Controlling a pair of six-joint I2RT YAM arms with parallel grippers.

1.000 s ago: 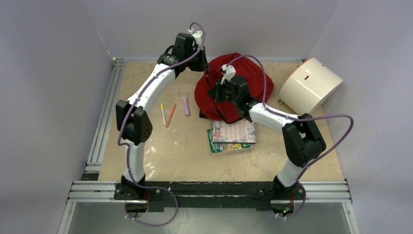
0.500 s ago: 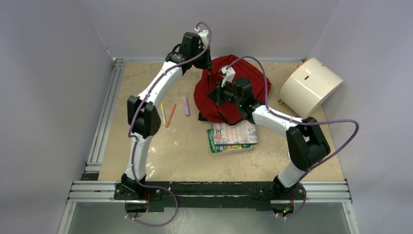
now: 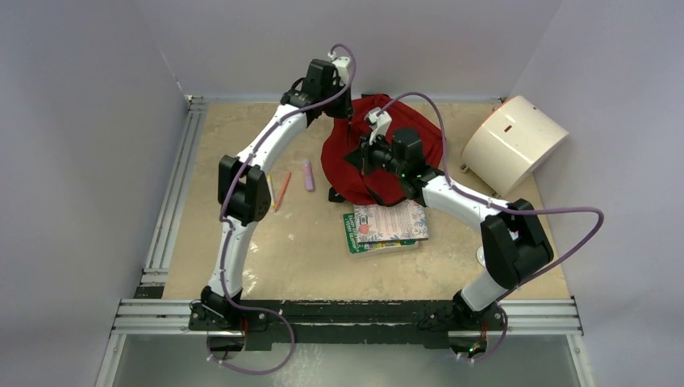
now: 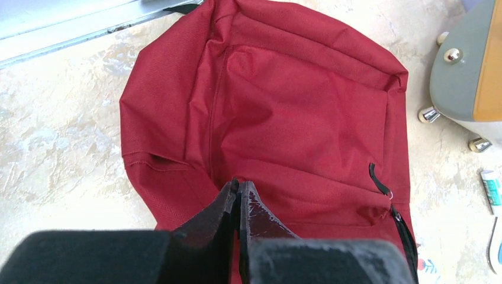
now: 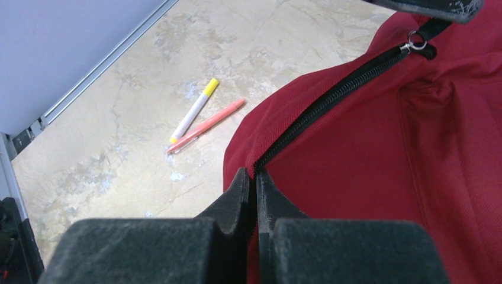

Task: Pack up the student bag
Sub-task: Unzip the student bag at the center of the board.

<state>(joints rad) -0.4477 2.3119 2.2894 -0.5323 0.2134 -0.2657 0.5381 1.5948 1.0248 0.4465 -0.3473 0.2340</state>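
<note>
The student bag [image 3: 411, 121] is dark red and lies at the back middle of the table, with its black zipper [image 5: 337, 89] running along the edge. Over the bag's left back corner, my left gripper [image 3: 347, 122] [image 4: 239, 188] is shut. My right gripper [image 3: 355, 156] [image 5: 256, 173] is shut on the bag's red fabric at the near end of the zipper. A zipper pull [image 4: 379, 180] lies on the bag's front panel.
Two books [image 3: 385, 226] are stacked in front of the bag. A yellow-capped pen [image 3: 271, 188] [image 5: 192, 112], an orange pen [image 3: 282, 191] [image 5: 207, 125] and a pink highlighter [image 3: 308, 175] lie to its left. A white rounded box [image 3: 512, 139] [image 4: 467, 71] stands at the back right.
My left arm has swung right and stretched out, carrying its gripper a little further over the bag. The right arm has shifted slightly right. Both grippers stay shut.
</note>
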